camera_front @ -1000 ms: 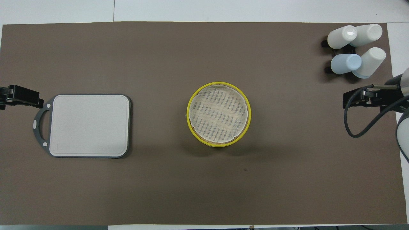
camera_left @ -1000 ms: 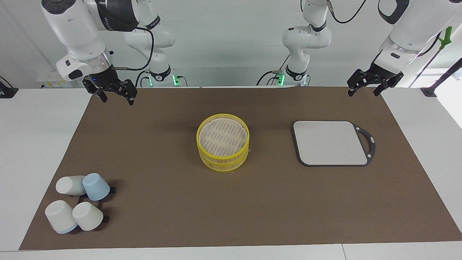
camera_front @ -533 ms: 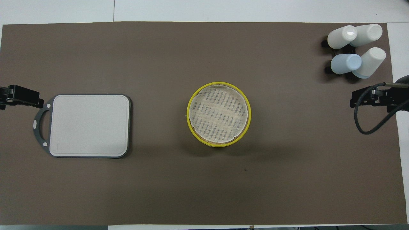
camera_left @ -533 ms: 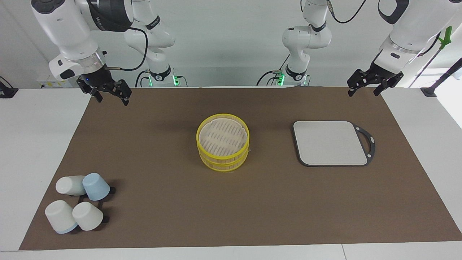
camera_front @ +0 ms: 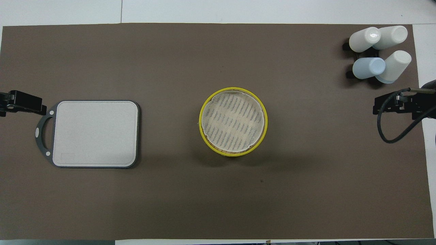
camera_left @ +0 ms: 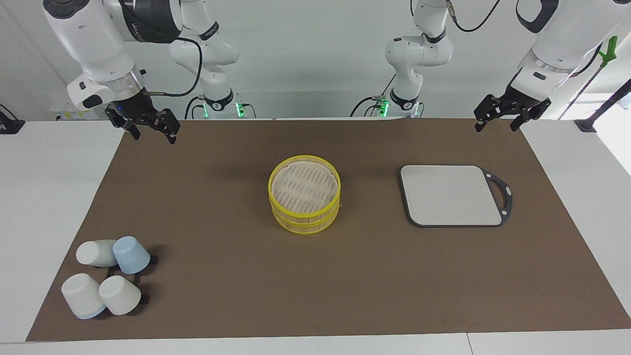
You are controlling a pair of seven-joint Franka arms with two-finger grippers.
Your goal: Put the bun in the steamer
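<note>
The steamer (camera_left: 304,199) stands in the middle of the brown mat, two yellow-rimmed tiers with the slatted lid on it; it also shows in the overhead view (camera_front: 233,121). No bun shows in either view. My right gripper (camera_left: 154,137) hangs open and empty above the middle of the mat's edge at the right arm's end, and shows at the overhead view's edge (camera_front: 391,105). My left gripper (camera_left: 495,128) hangs open and empty over the middle of the mat's edge at the left arm's end, beside the cutting board's handle in the overhead view (camera_front: 25,102).
A flat grey cutting board (camera_left: 451,195) with a black handle lies toward the left arm's end (camera_front: 95,132). Several white and blue cups (camera_left: 130,255) sit on a black rack at the right arm's end, farther from the robots (camera_front: 368,68).
My right gripper drew back toward the right arm's end of the mat, then held still. The left arm, steamer and cups have not moved.
</note>
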